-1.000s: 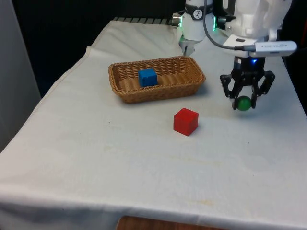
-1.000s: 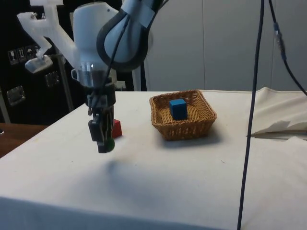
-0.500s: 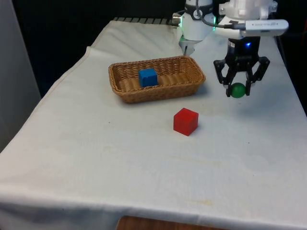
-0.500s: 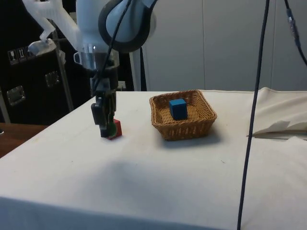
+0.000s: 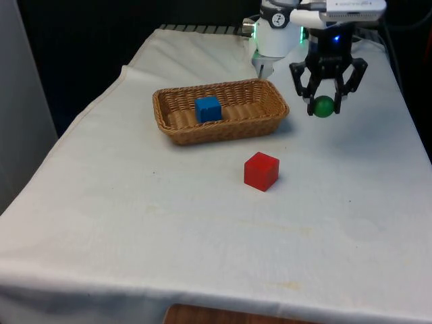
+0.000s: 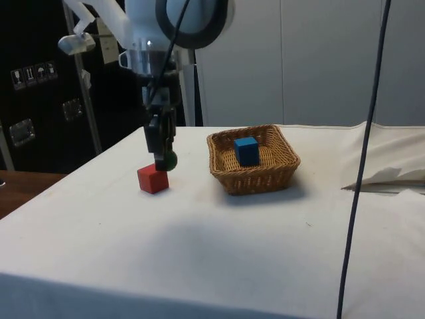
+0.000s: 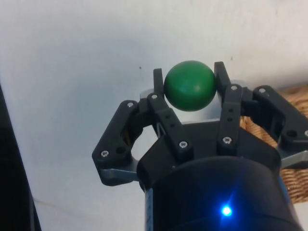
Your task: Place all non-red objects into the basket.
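I see a green ball [image 5: 323, 106] in my black gripper [image 5: 327, 101], a blue cube [image 5: 208, 108] in the tan basket [image 5: 270, 116] (woven wicker), a red cube [image 5: 261, 171] on white cloth [image 5: 169, 216].

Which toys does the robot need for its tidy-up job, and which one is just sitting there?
Part of the job:
- green ball, held in the gripper above the table
- blue cube, already lying in the basket
- wicker basket, where the non-red things go

Just lying about:
- red cube, on the white cloth in front of the basket; it stays out
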You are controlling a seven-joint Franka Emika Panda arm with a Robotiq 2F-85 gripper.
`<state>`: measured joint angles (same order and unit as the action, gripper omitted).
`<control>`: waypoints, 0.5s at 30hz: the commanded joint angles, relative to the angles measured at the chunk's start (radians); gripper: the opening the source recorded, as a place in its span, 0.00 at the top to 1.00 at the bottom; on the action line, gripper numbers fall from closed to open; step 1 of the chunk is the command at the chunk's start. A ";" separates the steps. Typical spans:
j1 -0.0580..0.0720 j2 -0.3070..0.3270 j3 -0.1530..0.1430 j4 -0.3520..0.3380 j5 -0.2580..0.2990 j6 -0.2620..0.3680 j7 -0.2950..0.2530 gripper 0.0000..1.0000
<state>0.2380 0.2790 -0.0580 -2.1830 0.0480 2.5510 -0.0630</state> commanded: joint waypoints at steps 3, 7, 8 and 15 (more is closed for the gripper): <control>-0.003 -0.036 -0.006 -0.036 0.001 -0.001 -0.011 1.00; -0.003 -0.060 -0.011 -0.064 0.001 0.002 -0.020 1.00; -0.003 -0.066 -0.013 -0.071 0.000 0.003 -0.023 1.00; -0.002 -0.114 -0.020 -0.129 -0.005 0.011 -0.040 1.00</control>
<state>0.2360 0.1790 -0.0770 -2.2960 0.0480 2.5530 -0.1010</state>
